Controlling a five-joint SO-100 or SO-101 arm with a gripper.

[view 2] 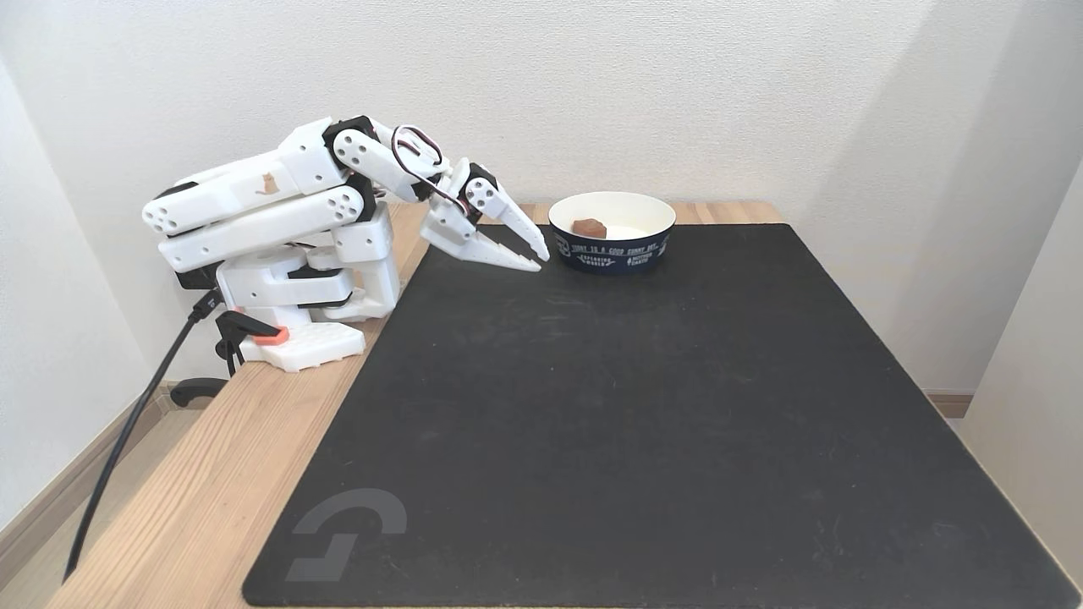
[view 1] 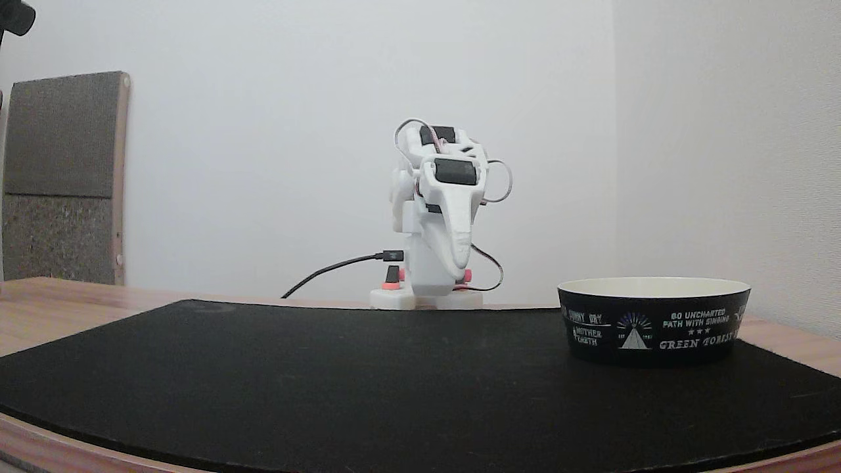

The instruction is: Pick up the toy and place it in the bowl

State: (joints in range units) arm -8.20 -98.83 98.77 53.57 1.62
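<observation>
My body (view 2: 279,203) is white plastic throughout, with black servo blocks (view 1: 455,171) set at the joints and rows of small dark screw holes along the links. A tiny orange cat mark (view 2: 268,183) sits on my upper link. Thin looped wires (view 2: 420,152) run over my wrist, and a black cable (view 1: 335,268) plugs into my base. My pincer (view 2: 537,258) has long, tapering white fingers.

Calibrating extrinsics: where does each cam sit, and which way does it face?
A fixed view: low at the table edge, facing the folded arm head-on, bowl on the right.
A fixed view: raised, looking down across the mat; arm side-on at left, gripper beside the bowl, toy inside.
Shared: arm, bowl, mat.
</observation>
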